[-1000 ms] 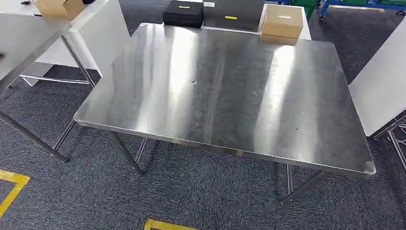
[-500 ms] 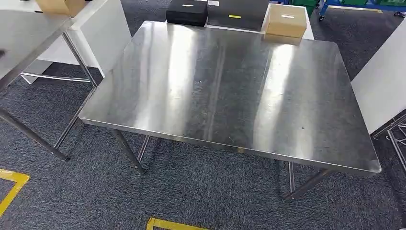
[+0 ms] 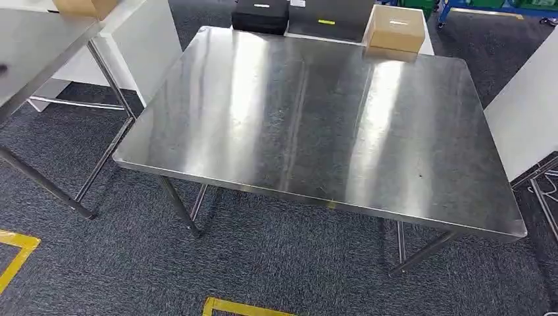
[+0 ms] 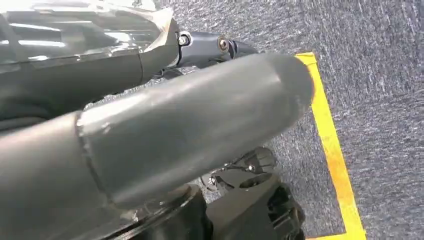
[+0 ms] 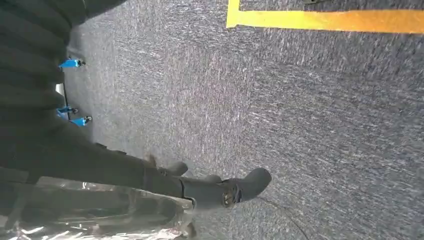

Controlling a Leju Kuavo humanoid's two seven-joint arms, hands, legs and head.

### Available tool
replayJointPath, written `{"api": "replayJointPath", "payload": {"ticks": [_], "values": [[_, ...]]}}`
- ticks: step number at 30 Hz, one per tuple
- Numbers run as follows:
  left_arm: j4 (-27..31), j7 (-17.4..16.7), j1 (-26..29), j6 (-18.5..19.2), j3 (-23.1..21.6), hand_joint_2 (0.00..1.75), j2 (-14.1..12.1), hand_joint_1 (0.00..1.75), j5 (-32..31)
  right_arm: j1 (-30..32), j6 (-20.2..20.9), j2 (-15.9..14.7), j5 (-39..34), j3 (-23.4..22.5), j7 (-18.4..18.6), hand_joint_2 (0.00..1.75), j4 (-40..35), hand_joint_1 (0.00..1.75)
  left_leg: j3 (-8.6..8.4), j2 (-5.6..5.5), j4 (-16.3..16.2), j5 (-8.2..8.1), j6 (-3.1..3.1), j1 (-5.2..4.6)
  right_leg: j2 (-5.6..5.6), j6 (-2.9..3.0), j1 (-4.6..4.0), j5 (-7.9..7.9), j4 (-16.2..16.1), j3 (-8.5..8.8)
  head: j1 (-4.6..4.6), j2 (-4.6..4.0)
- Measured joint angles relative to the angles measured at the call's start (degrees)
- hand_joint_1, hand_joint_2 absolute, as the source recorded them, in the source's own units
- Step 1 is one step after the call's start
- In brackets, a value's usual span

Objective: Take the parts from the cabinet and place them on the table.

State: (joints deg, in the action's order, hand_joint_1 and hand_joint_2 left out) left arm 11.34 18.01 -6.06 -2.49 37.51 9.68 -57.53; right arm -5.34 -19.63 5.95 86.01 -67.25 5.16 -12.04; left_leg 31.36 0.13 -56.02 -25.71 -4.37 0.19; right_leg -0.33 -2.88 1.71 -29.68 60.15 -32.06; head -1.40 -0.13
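The steel table [image 3: 316, 125] stands ahead of me in the head view, its top bare. In the left wrist view my left hand [image 4: 165, 125] hangs over the carpet; its dark fingers [image 4: 210, 45] and thick grey thumb are open and hold nothing. In the right wrist view my right hand [image 5: 150, 175] hangs low as well, with its fingers [image 5: 225, 190] open and empty.
A second steel table [image 3: 33, 46] with a cardboard box [image 3: 82, 6] stands at the left. Behind the main table are a black case [image 3: 260, 14] and another cardboard box [image 3: 395, 29]. A white panel [image 3: 526, 112] rises at the right. Yellow tape [image 3: 16, 253] marks the carpet.
The whole picture has shifted a little: my camera has moved, and the table now sits slightly higher and further right in the frame. Nothing on it has changed.
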Motion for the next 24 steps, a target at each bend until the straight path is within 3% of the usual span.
{"api": "replayJointPath", "payload": {"ticks": [2,3,4,5,6,8,9,10,12,14,15,17,18,19,20,21,23,24], "values": [[0.00,0.00,-0.04,0.00,0.00,0.00,0.02,0.00,0.00,0.05,0.02,0.04,0.00,0.00,0.00,1.75,0.00,0.00,0.24,0.12,-0.01,0.02,-0.03,-0.03,0.11,0.73,0.10,-4.08,9.27,-4.55,0.15,0.00],[0.00,-0.02,-0.03,0.00,0.00,0.00,0.02,0.00,0.00,0.14,0.02,0.04,-0.02,0.00,0.00,1.75,0.00,0.00,0.36,0.14,-0.07,0.04,0.01,-0.07,0.18,0.67,-0.01,-5.24,12.77,-6.18,0.15,0.00],[0.00,-0.02,0.00,0.02,0.00,0.00,0.02,0.00,0.00,0.25,0.02,0.00,-0.07,0.00,0.00,1.75,0.00,0.00,0.42,0.14,-0.09,0.11,0.13,-0.11,0.18,0.28,-0.01,-5.33,14.57,-6.92,0.13,0.00],[0.00,-0.02,0.03,0.02,0.00,0.00,0.02,0.00,0.00,0.32,0.02,-0.04,-0.11,0.00,0.00,1.75,0.00,0.00,0.42,0.18,-0.12,0.13,0.26,-0.07,0.17,-0.15,0.09,-4.32,12.80,-5.95,0.13,0.00],[0.00,0.00,0.02,0.02,0.00,0.00,0.02,0.00,0.00,0.30,0.02,-0.07,-0.11,0.00,0.00,0.00,0.00,0.00,0.41,0.19,-0.26,0.10,0.45,0.07,0.12,-0.81,0.24,-2.45,8.61,-3.75,0.22,0.00],[0.02,0.02,0.01,0.02,0.00,0.00,0.07,0.00,0.00,0.13,0.02,-0.13,-0.11,0.00,-0.13,0.00,0.00,0.00,0.44,0.25,-0.88,-0.19,1.33,0.21,-0.55,-1.72,0.70,1.25,-1.70,1.71,0.24,0.00],[0.02,0.04,-0.01,0.00,0.00,0.00,-0.04,0.00,0.00,-0.05,0.02,0.11,-0.09,0.00,-0.20,0.00,0.07,0.00,0.75,0.36,-1.66,-0.66,2.00,-0.27,-0.90,-1.14,0.23,1.24,-3.08,1.99,0.46,0.00],[0.02,0.07,-0.01,0.00,0.00,0.00,-0.04,0.00,0.00,-0.07,0.02,0.07,-0.09,0.00,-0.24,0.00,0.07,0.00,0.69,0.43,-1.65,-0.84,2.39,-0.27,-0.25,-0.19,0.12,1.30,-3.07,1.79,0.09,0.00],[0.02,0.07,-0.04,0.00,0.00,0.00,-0.04,0.00,0.00,0.00,0.02,0.02,-0.09,0.00,-0.24,0.00,0.07,0.00,0.51,0.53,-1.49,-0.68,2.71,0.01,-0.13,0.47,-0.20,1.33,-2.93,1.72,-0.05,0.00],[0.02,0.07,-0.03,0.00,0.00,0.00,-0.09,0.00,0.00,-0.04,0.02,0.07,-0.09,0.00,-0.24,0.00,0.09,0.00,0.81,0.51,-2.25,-1.35,3.28,0.55,0.08,1.40,0.43,1.75,-3.11,2.34,0.02,0.00],[0.02,0.07,-0.04,0.00,0.00,0.00,-0.09,0.00,0.00,-0.04,0.02,0.05,-0.07,0.00,-0.24,0.00,0.07,0.00,1.74,0.38,-4.56,-3.42,3.54,0.56,0.22,1.77,0.40,1.87,-3.09,2.27,-0.18,0.00],[0.02,0.07,-0.02,0.00,0.00,0.00,-0.09,0.00,0.00,0.01,0.02,0.02,-0.07,0.00,-0.24,0.00,0.07,0.00,5.81,0.31,-13.82,-8.37,4.11,0.62,0.32,1.95,0.26,1.93,-3.07,2.05,-0.16,0.00],[0.02,0.07,0.02,0.00,0.00,0.00,-0.09,0.00,0.00,0.09,0.04,0.02,-0.07,0.00,-0.24,0.00,0.07,0.00,7.79,0.31,-18.04,-9.85,4.23,0.64,0.41,1.95,0.12,1.93,-3.06,2.00,-0.20,0.00],[0.02,0.07,0.04,0.00,0.00,0.00,-0.09,0.00,0.00,0.13,0.04,0.02,-0.09,0.00,-0.24,0.00,0.09,0.00,8.77,0.31,-19.90,-9.91,4.21,0.68,0.52,1.94,0.09,1.92,-3.05,2.00,-0.13,0.00],[0.02,0.07,0.04,0.00,0.00,0.00,-0.09,0.00,-0.02,0.13,0.07,0.02,-0.13,0.00,-0.24,0.00,0.09,0.00,8.46,0.31,-19.02,-8.71,4.09,0.69,0.76,1.94,0.06,1.91,-3.04,2.04,-0.16,0.00],[0.02,0.07,0.04,0.00,0.00,0.00,-0.09,0.00,-0.09,0.08,0.11,0.02,-0.15,-0.02,-0.24,0.00,0.09,0.00,6.90,0.30,-15.70,-6.39,3.90,0.69,1.07,1.93,0.06,1.90,-3.04,2.14,-0.20,0.00],[0.02,0.07,-0.01,-0.02,0.00,0.00,-0.13,0.00,-0.11,-0.03,0.20,0.07,-0.31,0.00,-0.26,0.00,0.07,0.00,1.73,-0.40,-5.06,-1.18,3.36,0.76,1.74,1.90,0.08,1.88,-3.05,2.36,-0.20,0.00],[0.02,0.07,-0.04,-0.02,0.00,0.00,-0.20,0.00,-0.13,-0.05,0.20,0.07,-0.31,0.00,-0.24,0.00,0.07,0.00,0.40,-1.71,-2.39,-1.45,3.18,0.82,1.91,1.86,0.09,1.89,-3.10,2.23,-0.09,0.00]]}}
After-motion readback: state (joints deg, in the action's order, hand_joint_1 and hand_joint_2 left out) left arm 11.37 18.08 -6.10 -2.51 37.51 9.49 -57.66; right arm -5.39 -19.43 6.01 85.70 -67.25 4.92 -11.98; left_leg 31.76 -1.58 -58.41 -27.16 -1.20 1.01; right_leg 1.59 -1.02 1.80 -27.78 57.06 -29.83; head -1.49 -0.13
